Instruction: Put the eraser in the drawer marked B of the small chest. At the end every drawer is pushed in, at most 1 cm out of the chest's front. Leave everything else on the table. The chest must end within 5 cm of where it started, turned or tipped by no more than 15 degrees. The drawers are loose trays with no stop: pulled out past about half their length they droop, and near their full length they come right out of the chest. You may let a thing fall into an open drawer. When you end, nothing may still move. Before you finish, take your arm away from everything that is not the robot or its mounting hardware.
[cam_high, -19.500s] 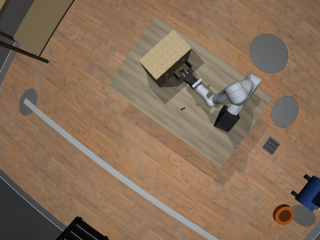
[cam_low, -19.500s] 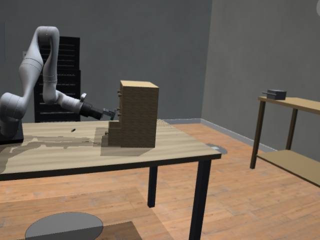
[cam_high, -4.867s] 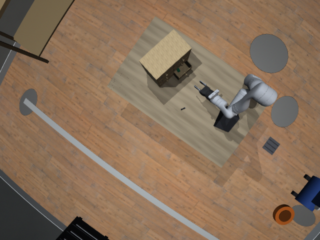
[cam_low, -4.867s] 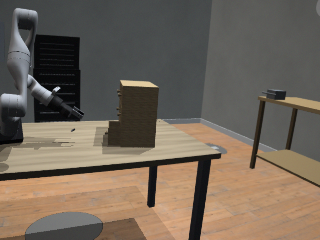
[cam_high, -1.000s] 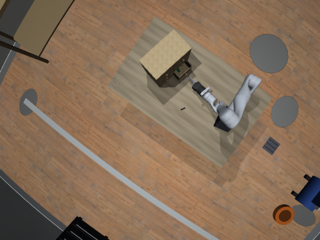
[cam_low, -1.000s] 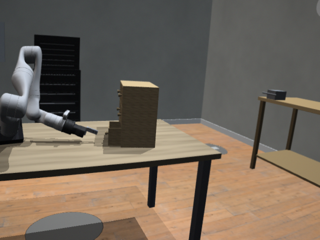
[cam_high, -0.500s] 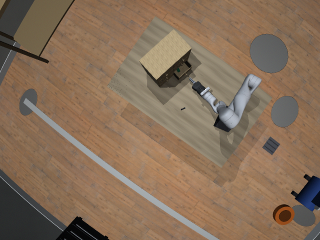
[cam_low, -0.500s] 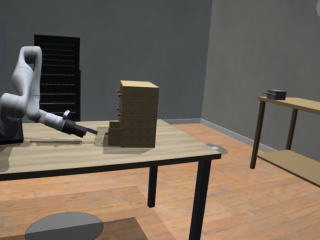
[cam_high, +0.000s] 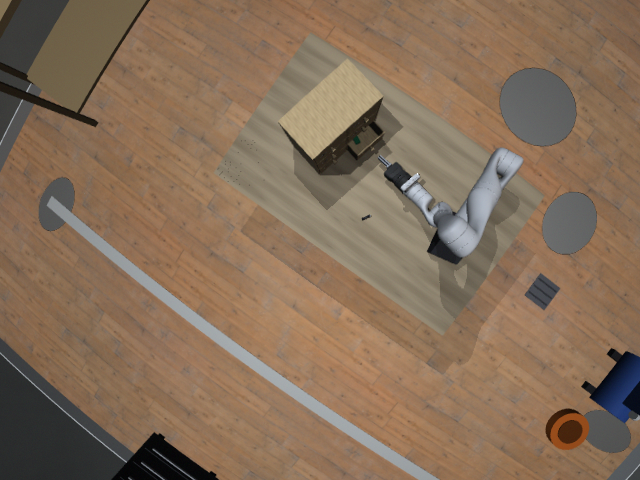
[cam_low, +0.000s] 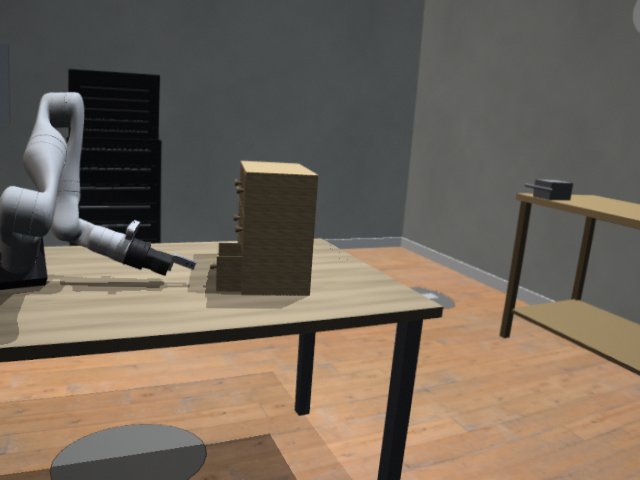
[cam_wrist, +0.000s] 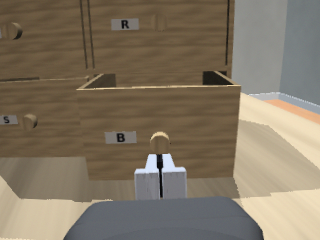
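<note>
Tabletop (cam_high: 413, 237) (cam_low: 155, 320) beneath, your gripper (cam_high: 380, 158) (cam_low: 192, 264) (cam_wrist: 159, 168) lines up, jaws pressed together on nothing, at B's knob (cam_high: 372, 148) (cam_low: 212, 266) (cam_wrist: 160, 142), presumably to push it shut!

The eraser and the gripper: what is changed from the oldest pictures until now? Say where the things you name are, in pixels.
The green eraser (cam_high: 356, 140) was let go and lies in drawer B (cam_high: 370, 146) (cam_low: 229, 273) (cam_wrist: 160, 112). The gripper (cam_high: 381, 157) (cam_low: 193, 265) (cam_wrist: 159, 168) backed out, its fingers now shut before the knob. The drawer stayed open; chest (cam_high: 330, 108) (cam_low: 276, 232) and dark small object (cam_high: 366, 217) stayed.
</note>
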